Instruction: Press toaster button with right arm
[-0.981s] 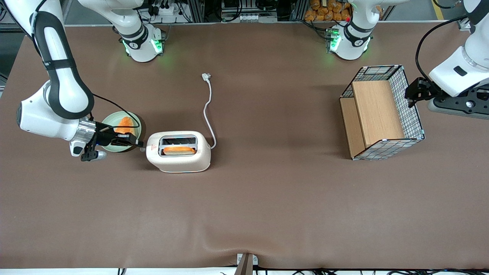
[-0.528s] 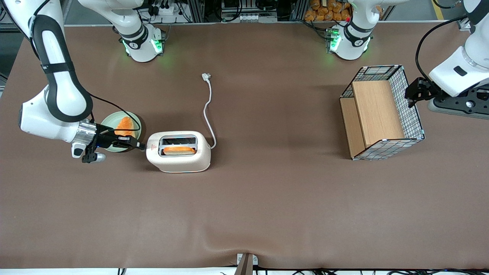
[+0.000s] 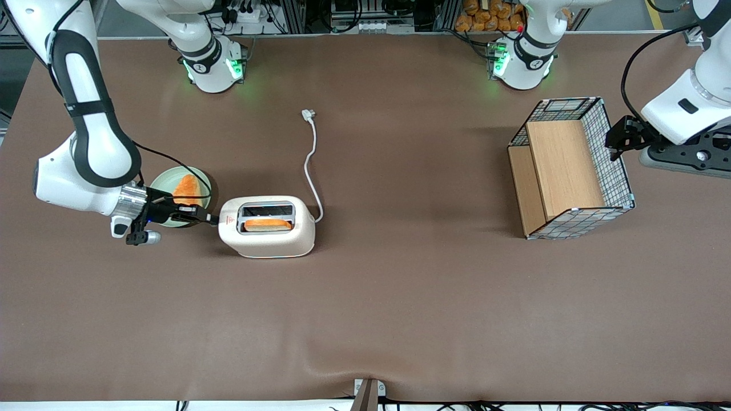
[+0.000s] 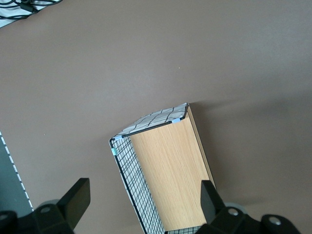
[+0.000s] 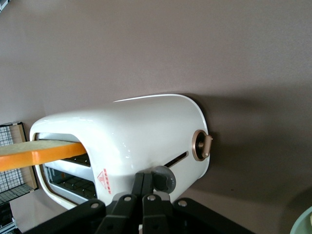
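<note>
Front view has the toaster (image 3: pixel 267 237) on the brown bench (image 3: pixel 400 297), toward the working arm's end, with an orange slice (image 3: pixel 266 225) standing in its slot nearer the camera. Its white cord (image 3: pixel 310 165) trails off toward twelve o'clock. A pale green plate (image 3: pixel 163 184) carrying another orange piece (image 3: pixel 187 187) sits at ten o'clock from it.

The right arm (image 3: pixel 91 131) reaches in low from nine o'clock, so the tool (image 3: pixel 209 218) is right at the toaster's short end.

From the right wrist view, the tool (image 5: pixel 145 184) has its fingers pressed together, holding nothing, and their tips touch the toaster button (image 5: pixel 164 179). That is the grey round knob at the end of a dark slot, beside the red triangle mark (image 5: pixel 103 176).

The shell looks like smooth, hard plastic and probably light. A sideways shove could skate the whole body across the bench. The knob is small and rounded, so the closed tips could slip off; contact belongs square on its crown, pushing along the slot.
</note>
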`<state>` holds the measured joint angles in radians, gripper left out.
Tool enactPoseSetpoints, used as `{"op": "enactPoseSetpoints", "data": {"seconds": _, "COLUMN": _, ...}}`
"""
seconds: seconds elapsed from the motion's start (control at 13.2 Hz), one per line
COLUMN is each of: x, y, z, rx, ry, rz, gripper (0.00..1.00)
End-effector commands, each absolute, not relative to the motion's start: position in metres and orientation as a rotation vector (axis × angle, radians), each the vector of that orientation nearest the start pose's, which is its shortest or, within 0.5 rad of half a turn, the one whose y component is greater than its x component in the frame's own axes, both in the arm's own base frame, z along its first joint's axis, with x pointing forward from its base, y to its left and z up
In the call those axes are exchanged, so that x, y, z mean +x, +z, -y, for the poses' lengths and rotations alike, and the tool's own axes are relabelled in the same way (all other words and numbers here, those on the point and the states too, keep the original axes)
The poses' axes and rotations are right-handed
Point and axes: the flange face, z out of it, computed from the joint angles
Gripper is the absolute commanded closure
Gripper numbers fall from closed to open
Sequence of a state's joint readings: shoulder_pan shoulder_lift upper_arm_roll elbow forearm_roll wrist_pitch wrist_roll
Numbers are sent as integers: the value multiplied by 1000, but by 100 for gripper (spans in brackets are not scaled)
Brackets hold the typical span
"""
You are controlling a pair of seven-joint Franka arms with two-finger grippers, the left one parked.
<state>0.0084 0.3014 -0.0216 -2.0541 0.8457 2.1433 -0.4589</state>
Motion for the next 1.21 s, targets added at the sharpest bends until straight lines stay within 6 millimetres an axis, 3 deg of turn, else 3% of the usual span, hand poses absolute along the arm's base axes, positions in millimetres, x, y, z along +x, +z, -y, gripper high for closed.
{"op": "enactPoseSetpoints", "data": {"seconds": 0.0, "x": 581, "y": 275, "z": -23, "rx": -2442, "ry": 31, "rz": -133, "gripper": 100}}
{"op": "enactPoseSetpoints", "data": {"seconds": 0.53, "x": 578, "y": 257, "z": -18, "rx": -2384, "ry": 57, "rz": -221, "gripper": 100}}
{"op": "enactPoseSetpoints", "data": {"seconds": 1.13, "x": 574, "y": 221, "z": -17, "rx": -2348, "ry": 87, "rz": -259, "gripper": 100}}
